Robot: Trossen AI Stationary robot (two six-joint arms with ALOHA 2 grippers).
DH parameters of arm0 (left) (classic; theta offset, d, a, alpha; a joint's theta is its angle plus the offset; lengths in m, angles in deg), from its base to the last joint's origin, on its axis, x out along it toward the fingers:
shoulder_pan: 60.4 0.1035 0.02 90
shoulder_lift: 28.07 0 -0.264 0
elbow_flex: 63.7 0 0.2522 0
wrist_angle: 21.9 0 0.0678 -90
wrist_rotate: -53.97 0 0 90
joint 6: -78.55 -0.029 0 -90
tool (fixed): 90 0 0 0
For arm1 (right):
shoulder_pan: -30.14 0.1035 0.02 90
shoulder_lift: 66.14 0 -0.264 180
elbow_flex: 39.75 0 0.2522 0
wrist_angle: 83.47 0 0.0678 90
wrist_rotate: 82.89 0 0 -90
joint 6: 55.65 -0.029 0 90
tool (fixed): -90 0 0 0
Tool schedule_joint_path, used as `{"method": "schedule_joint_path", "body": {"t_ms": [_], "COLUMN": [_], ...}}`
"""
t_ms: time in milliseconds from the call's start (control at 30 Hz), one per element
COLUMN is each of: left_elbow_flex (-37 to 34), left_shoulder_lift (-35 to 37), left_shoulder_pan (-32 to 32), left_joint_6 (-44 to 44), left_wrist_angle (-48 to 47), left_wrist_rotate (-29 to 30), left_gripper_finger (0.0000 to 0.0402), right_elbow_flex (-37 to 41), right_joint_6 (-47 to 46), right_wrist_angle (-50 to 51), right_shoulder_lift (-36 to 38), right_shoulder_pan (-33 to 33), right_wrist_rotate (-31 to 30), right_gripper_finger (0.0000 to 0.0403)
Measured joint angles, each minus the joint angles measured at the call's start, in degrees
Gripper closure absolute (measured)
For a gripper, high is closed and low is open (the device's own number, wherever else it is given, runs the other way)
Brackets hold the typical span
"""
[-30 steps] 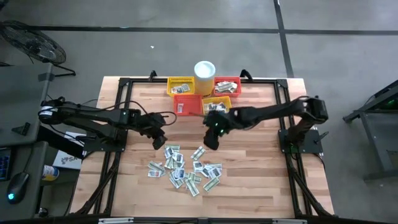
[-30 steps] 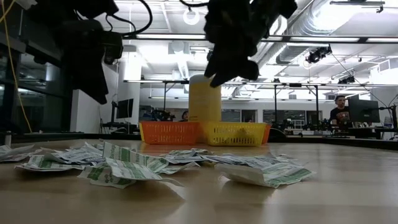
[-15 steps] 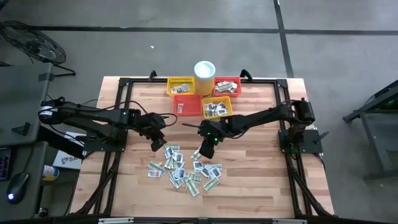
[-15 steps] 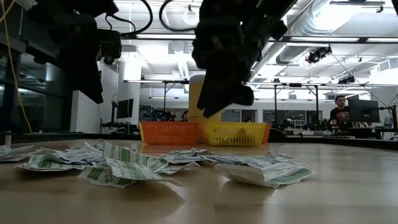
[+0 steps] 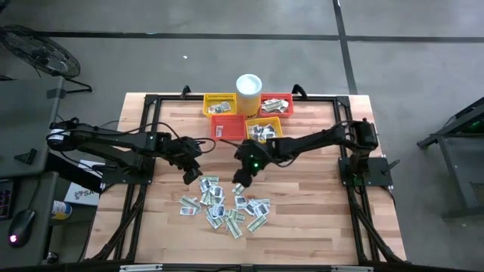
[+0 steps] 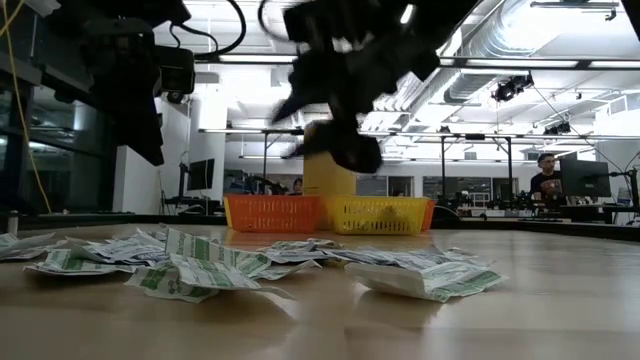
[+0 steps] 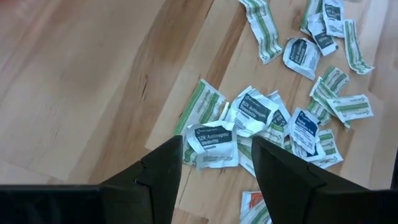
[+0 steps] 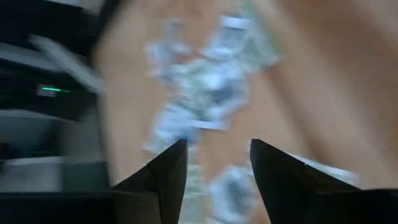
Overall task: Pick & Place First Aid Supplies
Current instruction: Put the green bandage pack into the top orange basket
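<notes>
The first aid supplies [image 5: 224, 205] lie as a loose pile of small white, grey and green sachets flat on the wooden table, near its middle front. My left gripper [image 5: 195, 172] hangs open above the pile's left edge. In the left wrist view a white sachet [image 7: 211, 140] lies on the table below the gap of my left gripper [image 7: 217, 155]. My right gripper [image 5: 242, 178] hovers open over the pile's far edge. In the right wrist view, which is blurred, nothing sits between the fingers of my right gripper [image 8: 217, 152] and the sachets [image 8: 211, 81] lie beyond them.
Yellow baskets [image 5: 220, 104] [image 5: 264, 129] and red-orange baskets [image 5: 229, 127] [image 5: 277, 103] holding sachets stand at the table's far middle, around a yellow tub with a white lid [image 5: 249, 85]. Black frame rails [image 5: 148, 136] run along the table's sides. A person [image 6: 545, 178] is in the room behind.
My right gripper has come away from the yellow basket toward the table's near edge and a little left, sinking toward the pile and tipping and rolling as it went. The sachets have stayed where they were.
</notes>
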State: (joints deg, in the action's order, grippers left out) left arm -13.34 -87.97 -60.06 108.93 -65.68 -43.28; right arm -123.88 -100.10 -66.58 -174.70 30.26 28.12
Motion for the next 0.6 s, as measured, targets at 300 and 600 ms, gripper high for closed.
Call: {"method": "schedule_joint_path", "body": {"t_ms": [300,600], "left_elbow_flex": [0.00,0.00], "left_shoulder_lift": [0.02,0.02], "left_shoulder_pan": [0.00,0.00], "left_joint_6": [0.34,0.36], "left_wrist_angle": [-0.01,-0.13], "left_wrist_rotate": [-0.20,-1.42], "left_gripper_finger": [0.0211,0.0211], "right_elbow_flex": [-0.07,-3.43], "right_joint_6": [-9.63,-8.78], "right_wrist_angle": [-3.52,13.30], "right_shoulder_lift": [0.11,0.13], "right_shoulder_pan": [4.82,6.92], "right_wrist_rotate": [-6.68,-15.86], "right_gripper_finger": [0.0255,0.0258]}}
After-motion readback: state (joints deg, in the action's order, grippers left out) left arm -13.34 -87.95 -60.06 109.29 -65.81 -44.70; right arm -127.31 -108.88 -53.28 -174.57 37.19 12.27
